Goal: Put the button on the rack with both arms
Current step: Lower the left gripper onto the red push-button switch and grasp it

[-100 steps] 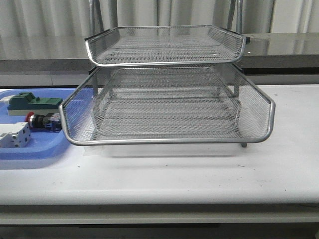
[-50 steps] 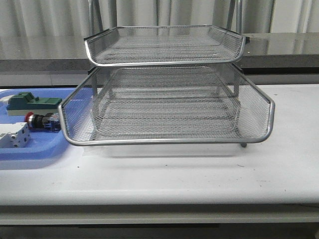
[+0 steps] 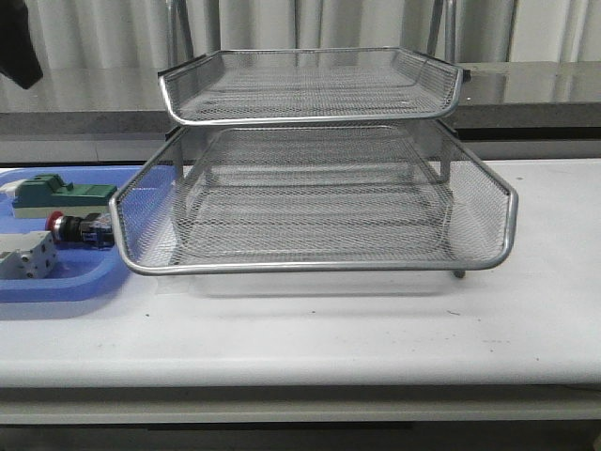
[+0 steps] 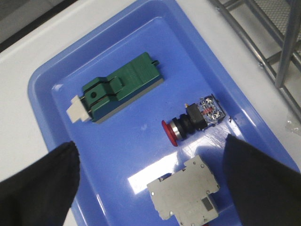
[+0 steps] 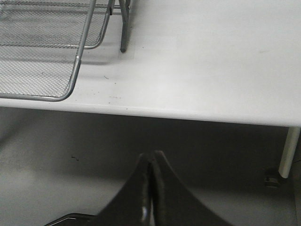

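Top left: prob. left arm point(image 3: 19, 42), new.

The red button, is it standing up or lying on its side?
On its side. The button lies flat in the blue tray, red cap pointing sideways toward the tray's middle.

Robot bits in shot: all matte black, pretty blurry

Left gripper point(image 4: 150, 188) shows two broad, rounded black fingers point(image 4: 35, 188); right gripper point(image 5: 150, 188) has slim tapering black fingers with a slightly glossy edge. A dark angular arm point(image 3: 19, 42) corner shows too.

White table point(image 3: 376, 329), pale curtains point(image 3: 310, 23) behind.
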{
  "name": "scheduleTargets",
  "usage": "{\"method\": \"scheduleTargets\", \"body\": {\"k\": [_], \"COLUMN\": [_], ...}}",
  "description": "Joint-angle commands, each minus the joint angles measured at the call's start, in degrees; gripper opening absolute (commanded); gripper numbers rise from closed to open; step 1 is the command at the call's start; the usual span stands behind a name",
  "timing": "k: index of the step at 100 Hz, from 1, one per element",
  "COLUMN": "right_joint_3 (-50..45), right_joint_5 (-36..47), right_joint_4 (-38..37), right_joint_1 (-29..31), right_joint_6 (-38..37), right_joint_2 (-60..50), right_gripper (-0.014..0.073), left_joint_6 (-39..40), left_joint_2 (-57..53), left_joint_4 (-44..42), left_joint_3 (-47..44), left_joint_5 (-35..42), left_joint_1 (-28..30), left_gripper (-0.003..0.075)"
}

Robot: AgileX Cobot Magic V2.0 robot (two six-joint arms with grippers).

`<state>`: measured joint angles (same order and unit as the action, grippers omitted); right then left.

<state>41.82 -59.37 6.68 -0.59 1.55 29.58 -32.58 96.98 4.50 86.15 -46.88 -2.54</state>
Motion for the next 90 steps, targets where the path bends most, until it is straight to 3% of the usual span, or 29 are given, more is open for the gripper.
{"method": "scheduleTargets", "body": {"k": [1,21,49,90], "right_joint_3": [1.9,1.9,1.9,1.9], "right_joint_5": [3.2,3.2,3.2,3.2], "right_joint_4": [0.2,0.2,0.2,0.2], "right_joint_1": [0.0,0.0,0.0,0.0], "right_joint_6": [0.0,0.0,0.0,0.0], "right_joint_2": [0.3,0.3,0.3,0.3], "right_gripper": [-0.0069,-0.0069,-0.0069,-0.0069], "left_joint_6": [-6.4,-15.8,-24.6,-24.8], "left_joint_2": [2.0,11.7,19.3,24.2], "left_joint_4": [3.5,4.0,3.4,-2.0], "left_joint_3": [6.2,15.5,18.8,18.9], "left_joint_5": [-2.1,-10.2,-10.7,-10.0], "left_joint_1": [-0.4,-1.1,-4.5,-5.3], "left_gripper": [0.0599,0.0599,0.0599,0.0599]}}
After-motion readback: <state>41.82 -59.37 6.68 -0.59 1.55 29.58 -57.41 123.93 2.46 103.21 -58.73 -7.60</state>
